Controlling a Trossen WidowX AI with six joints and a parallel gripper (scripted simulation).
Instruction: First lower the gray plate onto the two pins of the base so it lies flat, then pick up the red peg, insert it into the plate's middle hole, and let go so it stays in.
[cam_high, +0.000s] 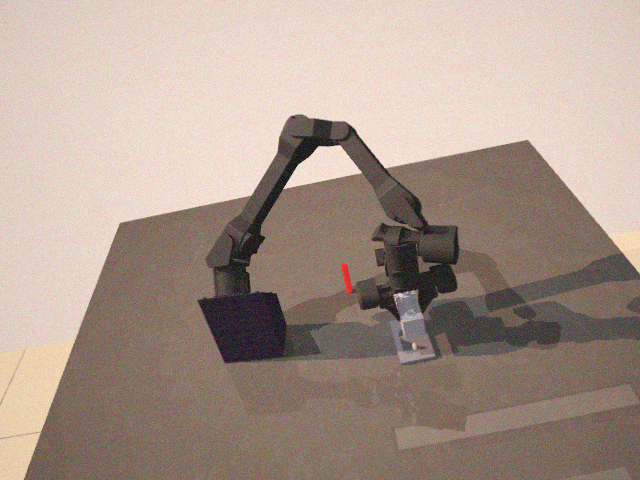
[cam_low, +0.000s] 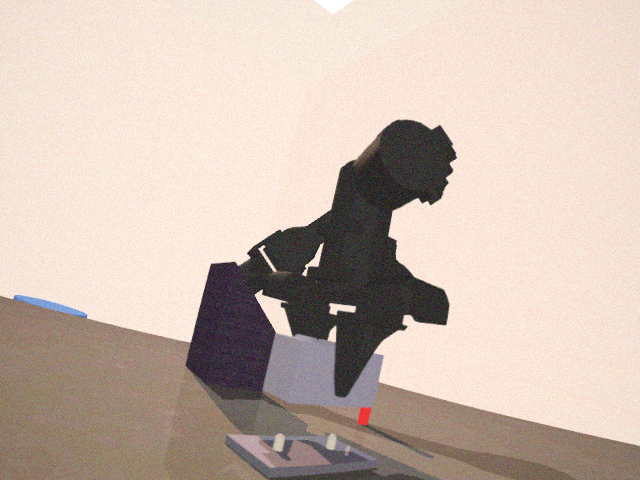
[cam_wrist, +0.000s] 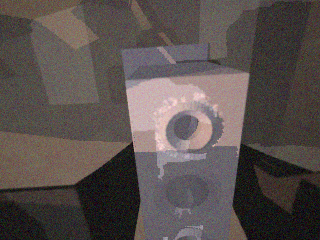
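Top view looks down from high, exterior low and close, wrist downward; all share the base (cam_high: 416, 351)

- A plain pale pinkish wall (cam_high: 206, 77) fills the view behind, toward 12 o'clock.
- The dark brown surface (cam_high: 155, 413) carries blocky shadows and a lighter stripe (cam_high: 516, 415) toward 4 o'clock.
- Cream floor tiles (cam_high: 20, 392) show at 8 o'clock.
- A flat blue disc (cam_low: 49, 305) lies at the surface's far edge, 9 o'clock in the exterior view.

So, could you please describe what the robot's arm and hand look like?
The arm is dark charcoal grey, built of blocky angular links with rounded cylindrical joints, rising from a dark purple-black box base. The hand is near-black, with long fingers tapering to a point. No cables or markings are discernible.
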